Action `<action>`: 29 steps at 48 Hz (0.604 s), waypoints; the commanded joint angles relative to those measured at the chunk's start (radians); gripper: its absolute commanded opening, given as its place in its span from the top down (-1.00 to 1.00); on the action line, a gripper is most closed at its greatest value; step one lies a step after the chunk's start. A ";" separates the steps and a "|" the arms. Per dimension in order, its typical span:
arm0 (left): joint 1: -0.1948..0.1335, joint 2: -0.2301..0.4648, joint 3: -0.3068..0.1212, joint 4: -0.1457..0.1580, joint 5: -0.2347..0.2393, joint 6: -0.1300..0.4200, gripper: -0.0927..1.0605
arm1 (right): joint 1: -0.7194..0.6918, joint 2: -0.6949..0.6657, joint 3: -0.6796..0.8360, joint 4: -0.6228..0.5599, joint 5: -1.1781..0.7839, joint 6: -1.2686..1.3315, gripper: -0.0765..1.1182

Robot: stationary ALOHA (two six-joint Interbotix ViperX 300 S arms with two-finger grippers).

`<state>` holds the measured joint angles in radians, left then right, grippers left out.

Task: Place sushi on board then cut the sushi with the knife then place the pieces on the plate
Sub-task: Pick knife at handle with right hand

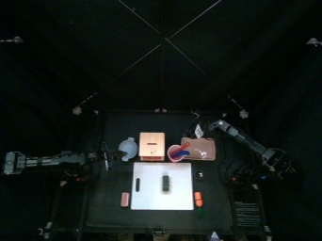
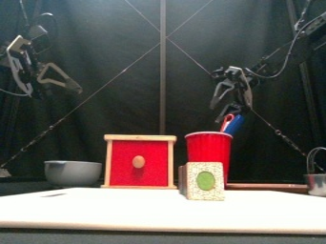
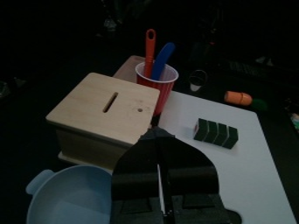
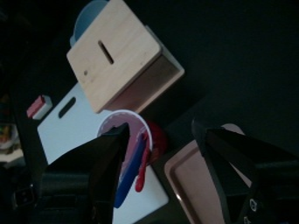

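The dark green sushi roll (image 1: 165, 184) (image 2: 204, 179) (image 3: 218, 131) lies on the white cutting board (image 1: 145, 200) (image 2: 114, 205) (image 3: 233, 171), whole. Behind the board stands the red cup (image 1: 184, 152) (image 2: 208, 151) (image 4: 138, 140), holding a red knife (image 3: 149, 45) and a blue knife (image 3: 165, 54). The pink plate (image 1: 209, 151) (image 4: 198, 179) lies to the cup's right. My right gripper (image 1: 198, 132) (image 2: 232, 93) (image 4: 163, 162) hangs open just above the cup and knife handles. At the table's left, raised, my left gripper (image 1: 107, 160) (image 2: 36, 69) (image 3: 163, 188) is shut and holds nothing.
A wooden box (image 1: 153, 146) (image 2: 139, 162) (image 3: 105, 109) (image 4: 122, 57) stands left of the cup, with a blue-grey bowl (image 1: 130, 149) (image 2: 74, 172) (image 3: 70, 197) beyond it. Small pink and orange toys (image 1: 123, 199) (image 1: 199, 199) flank the board. A small metal pail (image 2: 315, 176) stands at far right.
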<state>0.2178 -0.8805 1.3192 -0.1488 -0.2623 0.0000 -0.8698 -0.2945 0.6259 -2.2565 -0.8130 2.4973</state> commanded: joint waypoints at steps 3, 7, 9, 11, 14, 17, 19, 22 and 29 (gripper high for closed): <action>0.012 0.003 -0.011 -0.002 -0.005 0.003 0.88 | 0.003 -0.002 -0.094 -0.087 -0.060 0.080 -0.66; 0.014 0.003 -0.011 0.000 -0.003 0.003 0.88 | 0.000 0.009 -0.133 -0.112 -0.121 0.127 -0.66; 0.015 0.003 -0.009 0.003 -0.003 0.003 0.88 | -0.002 0.021 -0.156 -0.121 -0.170 0.158 -0.66; 0.015 0.003 -0.011 0.000 -0.003 0.003 0.88 | -0.002 0.034 -0.173 -0.129 -0.215 0.183 -0.66; 0.017 0.003 -0.009 0.000 -0.003 0.003 0.88 | 0.000 0.055 -0.196 -0.138 -0.270 0.219 -0.66; 0.017 0.003 -0.009 0.000 -0.003 0.002 0.88 | 0.008 0.080 -0.218 -0.161 -0.302 0.247 -0.66; 0.017 0.003 -0.009 0.000 -0.003 0.003 0.88 | 0.017 0.095 -0.235 -0.186 -0.307 0.265 -0.66; 0.017 0.003 -0.008 0.000 -0.003 0.003 0.88 | 0.029 0.115 -0.255 -0.204 -0.307 0.276 -0.66; 0.017 0.003 0.000 0.000 -0.003 0.003 0.88 | 0.031 0.172 -0.302 -0.216 -0.342 0.285 -0.66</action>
<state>0.2316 -0.8805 1.3284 -0.1488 -0.2608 0.0015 -0.8376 -0.1304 0.3728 -2.4682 -1.1336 2.7796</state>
